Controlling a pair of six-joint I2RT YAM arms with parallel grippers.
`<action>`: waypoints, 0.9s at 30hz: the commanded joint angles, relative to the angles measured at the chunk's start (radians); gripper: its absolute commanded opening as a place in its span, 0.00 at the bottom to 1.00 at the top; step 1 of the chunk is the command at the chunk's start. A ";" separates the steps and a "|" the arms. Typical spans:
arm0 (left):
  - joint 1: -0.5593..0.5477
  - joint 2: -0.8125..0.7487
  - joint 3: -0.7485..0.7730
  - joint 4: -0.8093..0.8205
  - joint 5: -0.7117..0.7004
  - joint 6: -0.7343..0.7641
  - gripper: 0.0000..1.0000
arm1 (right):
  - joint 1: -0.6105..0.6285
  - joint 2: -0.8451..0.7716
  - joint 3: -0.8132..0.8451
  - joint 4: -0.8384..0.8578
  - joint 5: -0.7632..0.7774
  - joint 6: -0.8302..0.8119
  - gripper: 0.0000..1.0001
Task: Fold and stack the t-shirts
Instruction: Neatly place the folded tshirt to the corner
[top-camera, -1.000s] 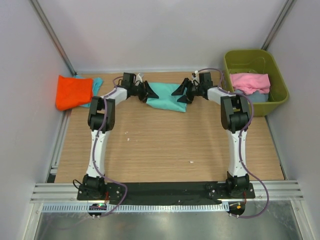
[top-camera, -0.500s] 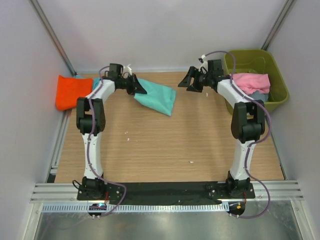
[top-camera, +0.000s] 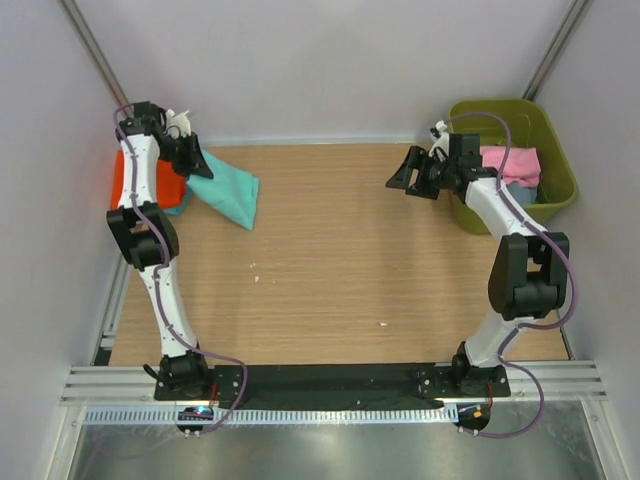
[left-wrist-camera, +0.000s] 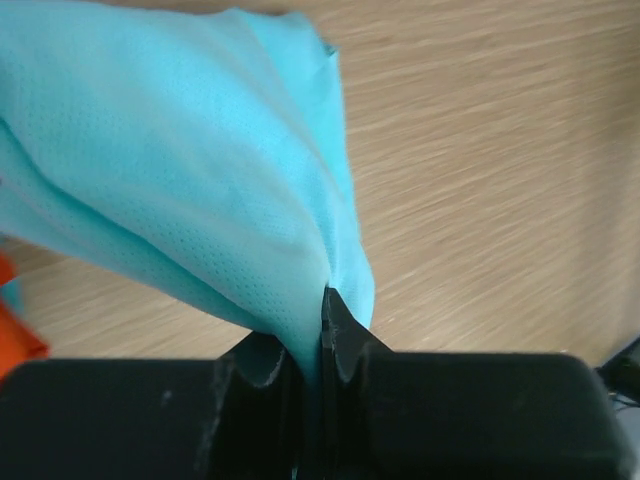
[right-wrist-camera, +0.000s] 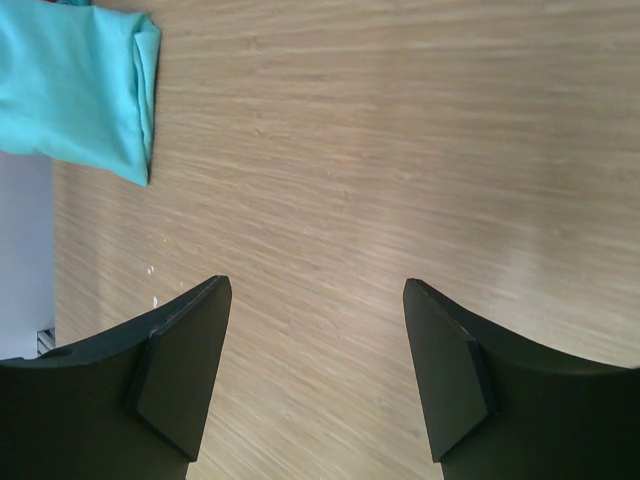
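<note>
Cloth check: left fingers (left-wrist-camera: 345, 350) clamped on the teal t-shirt (top-camera: 225, 190) at the far left corner

So yeah, the left arm is stretched way up to the far left corner of the bench (top-camera: 340, 280), and its fingers are pinched tight on a bunch of the teal fabric. The wrist cam makes it super clear: the two tips are squeezed together, with the cloth coming out from between them and fanning away in soft folds. From the top cam, the t-shirt slopes away from the fingers toward the middle of the bench and ends in a folded-looking corner not far from the left edge. Honestly can't tell if that lower end touches the wood or hangs just above it.

The orange t-shirt (top-camera: 120, 190) sits tucked against the left edge in that same far corner. It's partly hidden by the left arm, and the teal one is just beside it.

The right fingers (right-wrist-camera: 180, 372) are spread wide apart, gripping nothing, just bare wood under them. They hover near the far right corner, just beside the olive-green bin (top-camera: 555, 150), pointing leftward. Inside the bin, the pink t-shirt (top-camera: 510, 160) lies bunched on top of the pale blue t-shirt (top-camera: 520, 191).
</note>
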 joint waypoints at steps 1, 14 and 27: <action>0.001 0.050 0.128 -0.270 -0.190 0.170 0.00 | -0.013 -0.123 -0.052 0.021 0.015 -0.022 0.76; 0.015 -0.029 0.160 -0.041 -0.654 0.314 0.00 | -0.160 -0.306 -0.288 0.067 -0.023 0.061 0.76; 0.015 -0.085 0.220 0.126 -0.690 0.253 0.00 | -0.223 -0.387 -0.394 0.107 -0.054 0.122 0.76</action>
